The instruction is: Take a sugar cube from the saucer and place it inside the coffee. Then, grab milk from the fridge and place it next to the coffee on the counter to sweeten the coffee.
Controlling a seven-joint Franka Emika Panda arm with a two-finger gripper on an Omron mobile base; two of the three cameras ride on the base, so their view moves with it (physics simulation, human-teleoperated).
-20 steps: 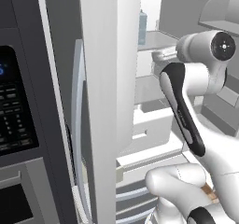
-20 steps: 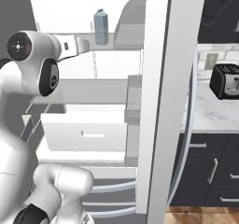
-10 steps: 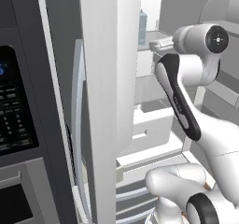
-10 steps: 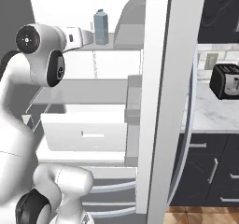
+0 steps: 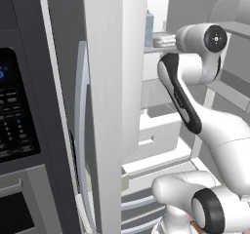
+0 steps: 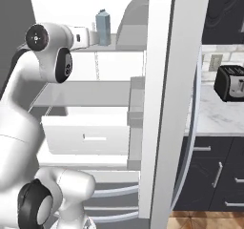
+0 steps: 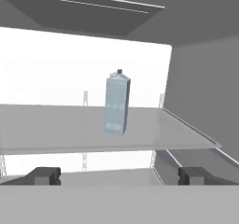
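The milk (image 7: 116, 104), a pale blue-grey gabled carton, stands upright on a glass shelf (image 7: 56, 127) high in the open fridge (image 6: 159, 104). My gripper (image 7: 119, 176) is open at shelf height, short of the carton, which is centred between the two fingertips and apart from them. From the right base view the milk (image 6: 103, 27) stands just past my hand on the top shelf. In the left base view the milk (image 5: 149, 28) peeks out beside the fridge door (image 5: 102, 106). The marble counter (image 6: 212, 118) lies to the right of the fridge. Sugar cube, saucer and coffee are out of view.
A black toaster (image 6: 231, 82) sits on the counter, with dark cabinets (image 6: 214, 175) below. White drawers (image 6: 86, 137) fill the fridge's lower part. A dark appliance with a control panel (image 5: 14, 116) stands left of the fridge. The fridge's side wall (image 7: 205, 101) is close on the right.
The arm has lifted and swung in toward the top shelf, bringing the hand closer to the milk. The carton has stayed put and the jaws have stayed open.
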